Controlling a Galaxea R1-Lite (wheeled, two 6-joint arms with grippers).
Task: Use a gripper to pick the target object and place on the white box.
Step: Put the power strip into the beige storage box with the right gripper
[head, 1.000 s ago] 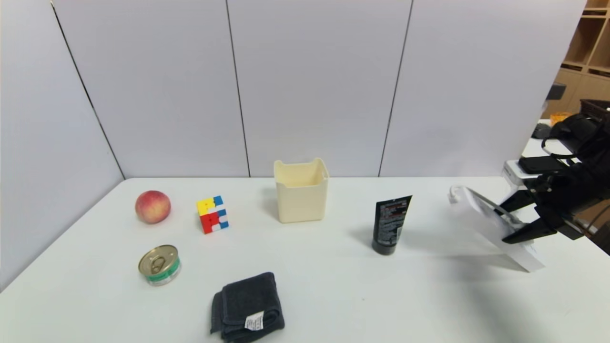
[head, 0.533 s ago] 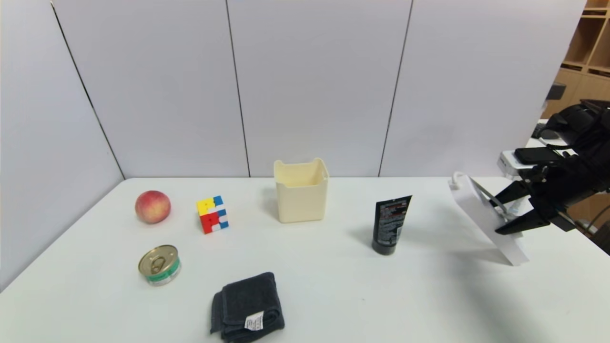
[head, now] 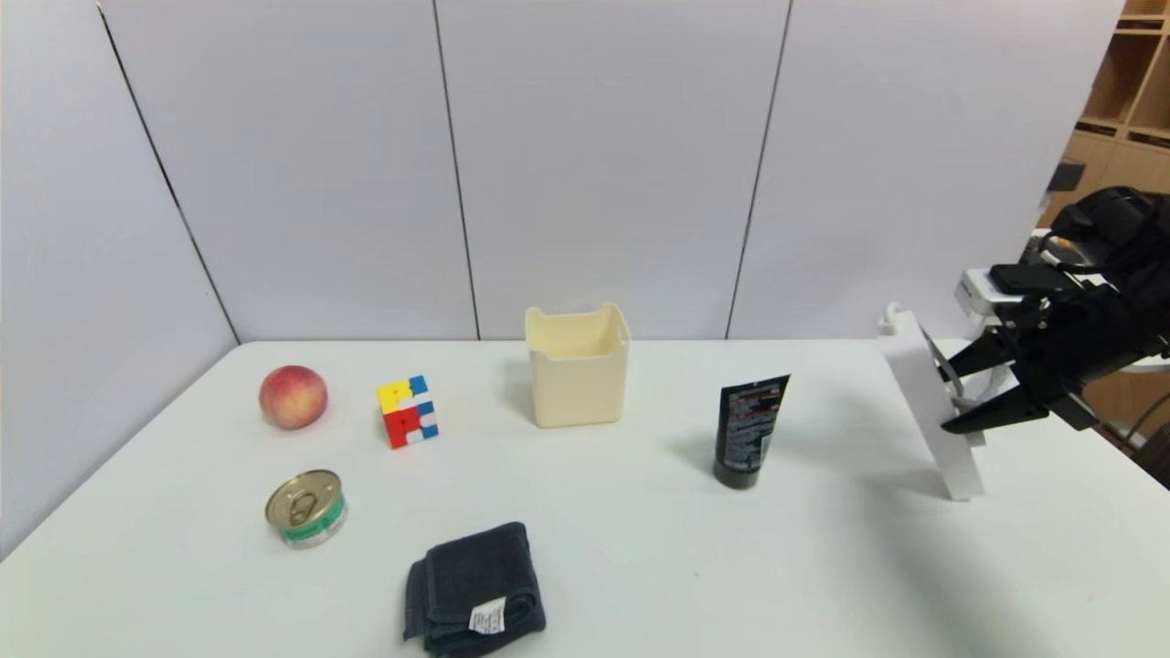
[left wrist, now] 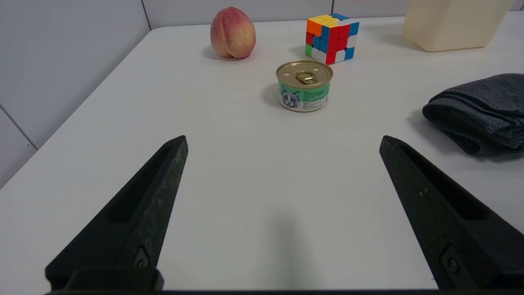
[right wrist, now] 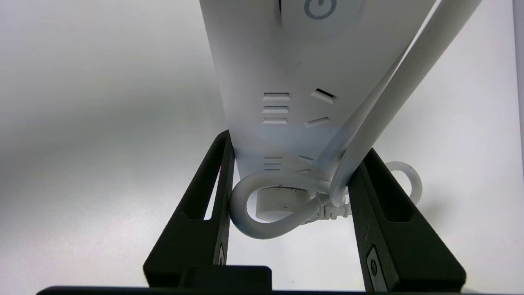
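The target object, a long white power strip [head: 914, 366], stands steeply tilted over the right side of the table, its lower end close to the tabletop. My right gripper [head: 949, 400] is shut on it across its width. In the right wrist view the black fingers [right wrist: 213, 184] clamp both long edges of the strip [right wrist: 286, 82], with the looped white cord [right wrist: 262, 229] bunched between them. The white box [head: 578, 379] stands empty at the back centre, far left of the strip. My left gripper [left wrist: 282, 139] hovers open over bare table, holding nothing.
A black tube [head: 749, 429] stands between the box and the strip. On the left are a peach [head: 292, 396], a colour cube [head: 408, 410] and a tin can [head: 306, 508]. A folded dark towel [head: 475, 589] lies near the front edge.
The right gripper has risen and turned, taking the power strip up from a slanted lie to a nearly upright one. Nothing else has moved.
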